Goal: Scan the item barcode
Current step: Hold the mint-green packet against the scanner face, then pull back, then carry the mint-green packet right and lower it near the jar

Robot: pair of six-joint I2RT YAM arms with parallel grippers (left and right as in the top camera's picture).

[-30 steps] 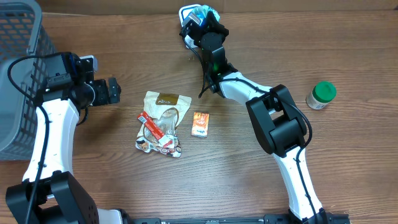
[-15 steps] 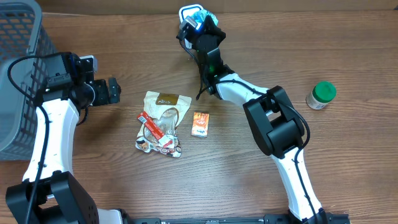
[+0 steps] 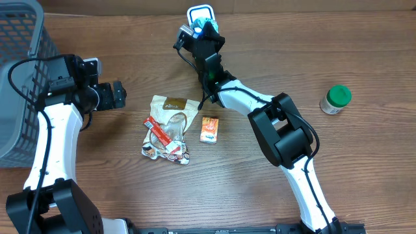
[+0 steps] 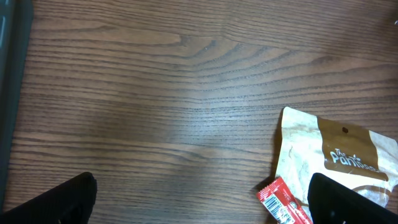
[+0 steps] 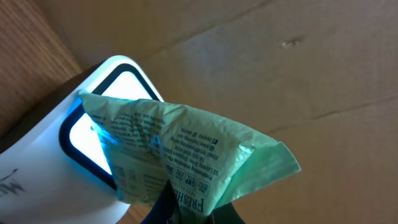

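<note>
Overhead view: two arms at one wooden table [image 3: 364, 169]. At the far edge, the right gripper [image 3: 206, 32] pinches one green packet [image 5: 186, 149] tight, right against the lit blue window of one white scanner [image 3: 200, 13]. The packet is pale green crumpled plastic with small dark print. The left gripper [image 3: 119, 95] hangs with jaws spread wide and empty. Also visible: one grey basket [image 3: 19, 39] far left, one green-lidded jar [image 3: 336, 99] right, and in the middle one tan pouch [image 3: 172, 107], one red wrapper [image 3: 159, 130] and one orange packet [image 3: 208, 130].

Basket [image 3: 18, 78] far left, packets [image 3: 170, 127] cluttering centre
</note>
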